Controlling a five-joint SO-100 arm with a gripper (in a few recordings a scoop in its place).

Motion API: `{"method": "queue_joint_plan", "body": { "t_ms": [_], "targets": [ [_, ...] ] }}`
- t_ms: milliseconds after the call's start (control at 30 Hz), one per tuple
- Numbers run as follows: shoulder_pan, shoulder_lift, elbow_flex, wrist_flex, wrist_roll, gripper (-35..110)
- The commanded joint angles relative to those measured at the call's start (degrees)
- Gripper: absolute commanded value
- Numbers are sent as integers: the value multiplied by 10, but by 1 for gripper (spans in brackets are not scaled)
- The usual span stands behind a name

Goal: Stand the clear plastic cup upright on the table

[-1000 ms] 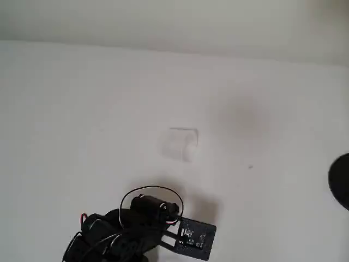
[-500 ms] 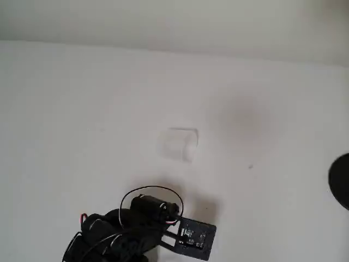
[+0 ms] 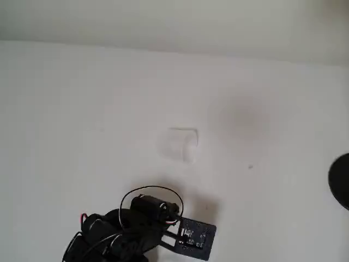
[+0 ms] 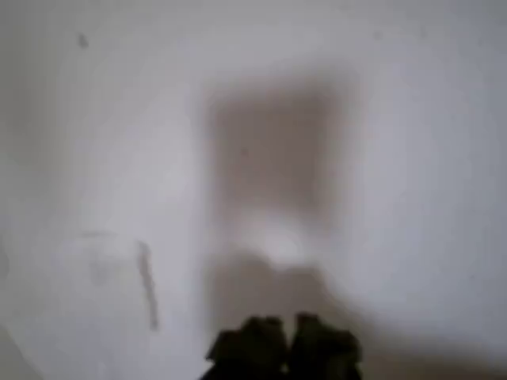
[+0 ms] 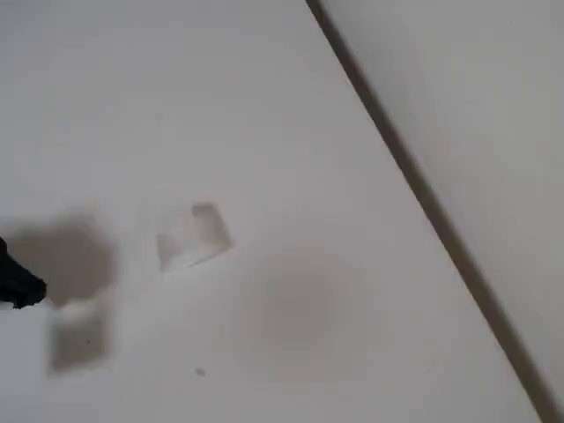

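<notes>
The white table (image 3: pixel 82 109) is sitting bare around the clear plastic cup (image 3: pixel 179 144), lying on its side well ahead of the gripper (image 4: pixel 285 342), whose fingers are looking narrow; a glancing approach risks rolling the cup away.

Clear plastic cup (image 3: pixel 178 144) lies on its side, faint whitish outline, mid-table. Table (image 3: pixel 82 109) plain white, smooth. Cup (image 5: pixel 194 234) empty.
</notes>
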Motion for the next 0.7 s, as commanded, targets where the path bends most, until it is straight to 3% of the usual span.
{"method": "queue_joint_plan", "body": {
  "t_ms": [0,367,500,667],
  "targets": [
    [5,-4,-20,18,2,1],
    [3,-4,-20,16,6,1],
    [-99,-3,-18,9,-58,1],
    [-108,-3,-18,10,-67,1]
  ]
}}
